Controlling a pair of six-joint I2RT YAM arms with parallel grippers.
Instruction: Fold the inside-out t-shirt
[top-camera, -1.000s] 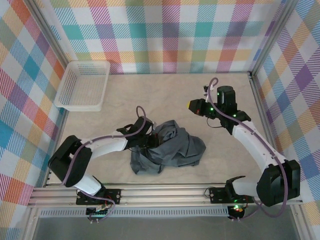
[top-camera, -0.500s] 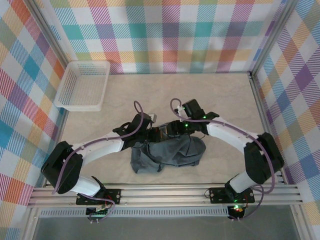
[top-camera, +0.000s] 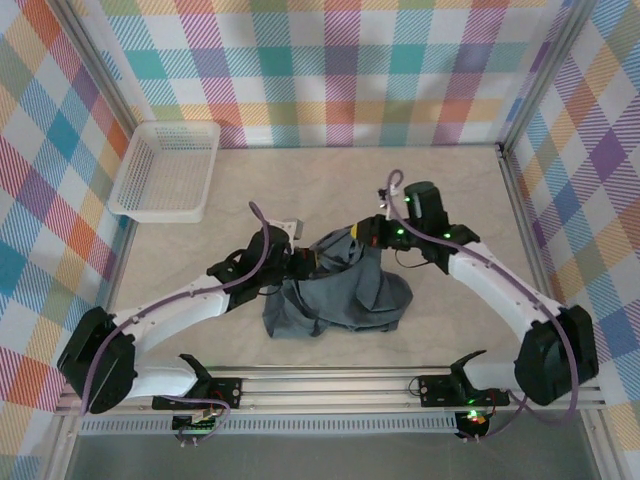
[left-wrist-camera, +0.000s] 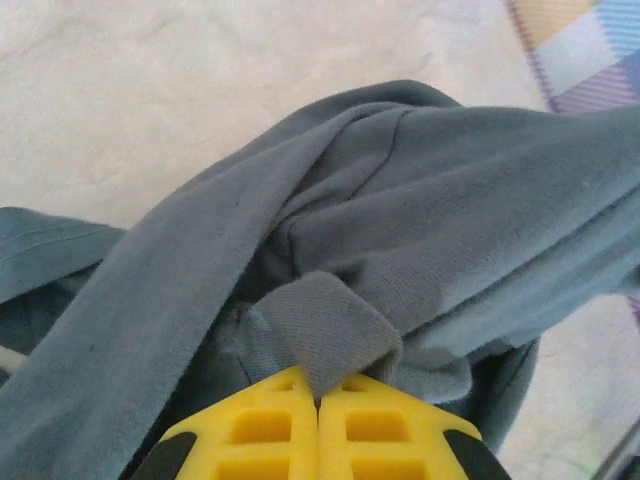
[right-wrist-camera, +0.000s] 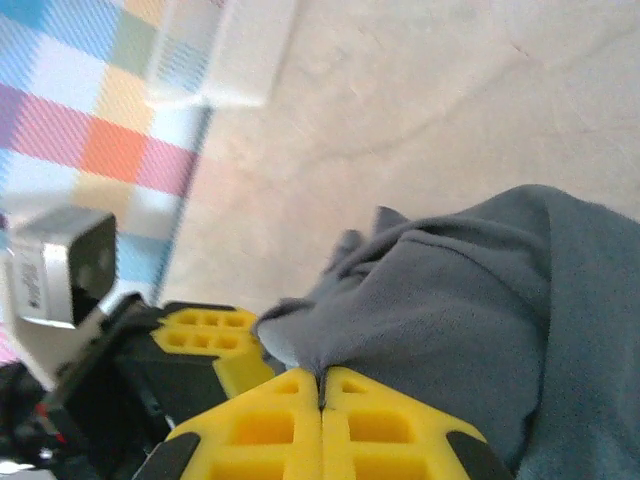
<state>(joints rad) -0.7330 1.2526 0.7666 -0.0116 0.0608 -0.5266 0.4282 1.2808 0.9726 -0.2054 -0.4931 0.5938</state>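
Both arms stretch inward, wrists nearly meeting; the left end effector (top-camera: 300, 263) and right end effector (top-camera: 352, 236) each clench (shut tight) a fold of the inside-out t-shirt (top-camera: 345, 295), bunched at the middle of the tabletop (top-camera: 430, 180).

We see the t-shirt (top-camera: 345, 295): dark slate-grey, soft fabric, bunched in a heap approx mid-worktop (top-camera: 300, 190), closer to the near edge than the far one. Its far edge is drawn up into a ridge, and the rest sags below w/ deep folds. One small fold is pinched in the left gripper (left-wrist-camera: 318, 385) & another edge in the right gripper (right-wrist-camera: 320, 380), both clamped on cloth. A stitched hem line shows at the left of the left wrist view.
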